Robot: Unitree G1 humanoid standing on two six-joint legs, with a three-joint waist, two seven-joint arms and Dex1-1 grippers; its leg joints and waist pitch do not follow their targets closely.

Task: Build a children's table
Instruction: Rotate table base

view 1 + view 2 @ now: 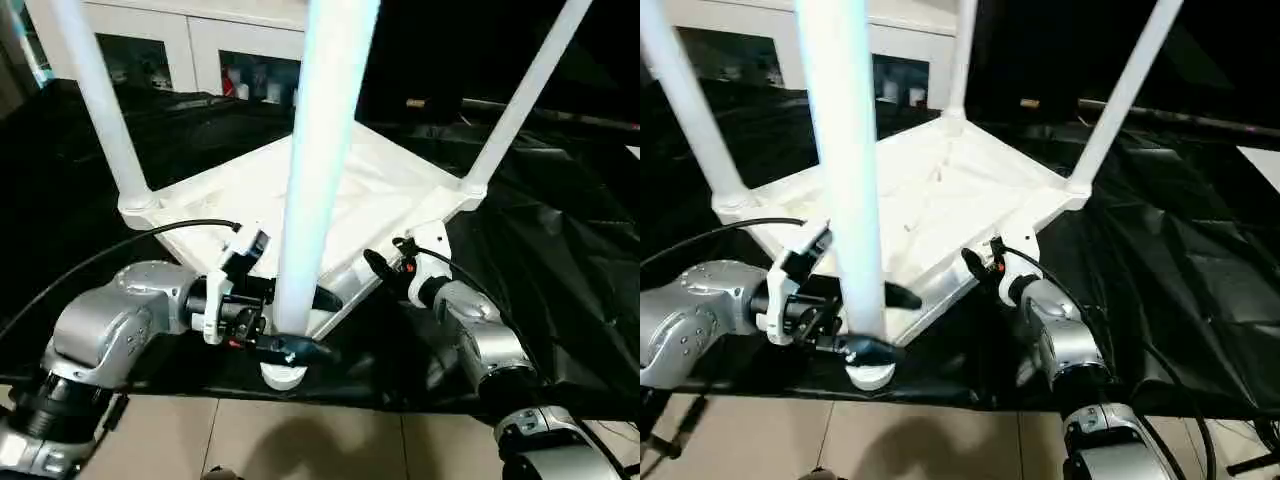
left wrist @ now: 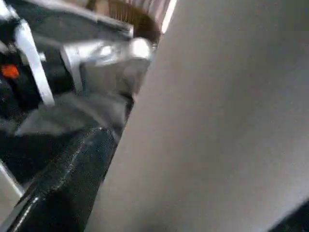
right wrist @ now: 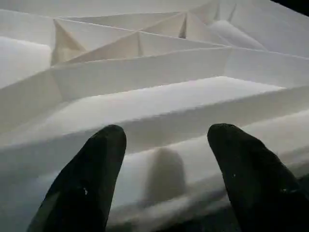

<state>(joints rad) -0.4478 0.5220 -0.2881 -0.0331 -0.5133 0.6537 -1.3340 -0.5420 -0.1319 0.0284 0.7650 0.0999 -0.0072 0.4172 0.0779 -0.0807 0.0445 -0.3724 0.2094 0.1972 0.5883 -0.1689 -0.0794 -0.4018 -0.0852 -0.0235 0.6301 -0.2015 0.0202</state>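
The children's table [image 1: 375, 185] lies upside down on the black cloth, ribbed underside up, with its white legs standing upward. The nearest leg [image 1: 318, 150] rises from the front corner socket [image 1: 283, 376]. My left gripper [image 1: 300, 325] straddles the bottom of this leg, one black finger behind it and one in front, jaws wide apart. In the left wrist view the leg [image 2: 217, 121] lies right beside a black finger [image 2: 63, 188]. My right gripper [image 1: 372, 265] is open at the tabletop's near right rim. Its fingertips [image 3: 91, 169] stand apart just short of the rim [image 3: 159, 101], holding nothing.
The black-cloth work table [image 1: 570, 260] ends just below the front socket, with tiled floor [image 1: 300, 440] beyond. A white cabinet [image 1: 200, 45] stands at the back. A black cable [image 1: 100, 262] loops over my left forearm. Two more legs [image 1: 100, 100] [image 1: 520, 100] flank the tabletop.
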